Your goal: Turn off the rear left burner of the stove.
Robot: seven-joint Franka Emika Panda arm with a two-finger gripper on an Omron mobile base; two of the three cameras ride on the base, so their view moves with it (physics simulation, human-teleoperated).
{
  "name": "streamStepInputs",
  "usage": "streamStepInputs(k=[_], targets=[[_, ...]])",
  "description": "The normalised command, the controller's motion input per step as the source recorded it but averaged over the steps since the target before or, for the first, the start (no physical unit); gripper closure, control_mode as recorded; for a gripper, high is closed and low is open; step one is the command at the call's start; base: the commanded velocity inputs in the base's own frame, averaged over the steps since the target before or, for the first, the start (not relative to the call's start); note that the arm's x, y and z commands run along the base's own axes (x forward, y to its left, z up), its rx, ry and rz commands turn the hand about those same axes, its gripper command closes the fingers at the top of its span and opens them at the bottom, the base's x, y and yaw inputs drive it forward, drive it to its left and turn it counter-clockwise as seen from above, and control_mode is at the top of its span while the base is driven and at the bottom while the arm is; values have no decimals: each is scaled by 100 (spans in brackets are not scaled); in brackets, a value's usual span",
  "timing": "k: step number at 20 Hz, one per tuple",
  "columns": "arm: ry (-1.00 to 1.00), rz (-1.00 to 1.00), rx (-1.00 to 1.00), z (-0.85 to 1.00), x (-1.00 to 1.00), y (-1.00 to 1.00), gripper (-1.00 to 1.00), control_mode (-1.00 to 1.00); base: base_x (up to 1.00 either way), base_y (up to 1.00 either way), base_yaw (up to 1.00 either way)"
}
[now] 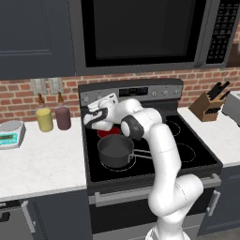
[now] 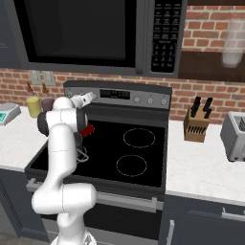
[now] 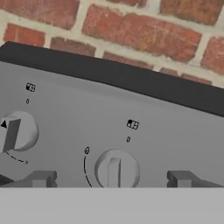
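You can read no words or numbers except "0". On the stove's back panel (image 3: 131,109), each knob (image 3: 114,170) has a tiny square burner icon at its 1 o'clock and a small "0" mark just below the icon.

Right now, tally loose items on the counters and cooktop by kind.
Bottles: 2 (yellow bottle, maroon bottle)
Scale: 1
Pot: 1
Knife block: 1
Toaster: 1
Total: 6
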Motion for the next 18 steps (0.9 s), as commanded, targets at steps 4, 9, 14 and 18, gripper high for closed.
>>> streamStepInputs(k=[4, 9, 14, 18], targets=[[1, 0, 0, 0, 14, 0, -100, -100, 0, 0, 0], [0, 0, 0, 0, 0, 0, 100, -100, 0, 0, 0], [0, 0, 1, 1, 0, 0, 100, -100, 0, 0, 0], [0, 0, 6, 16, 8, 0, 100, -100, 0, 0, 0]])
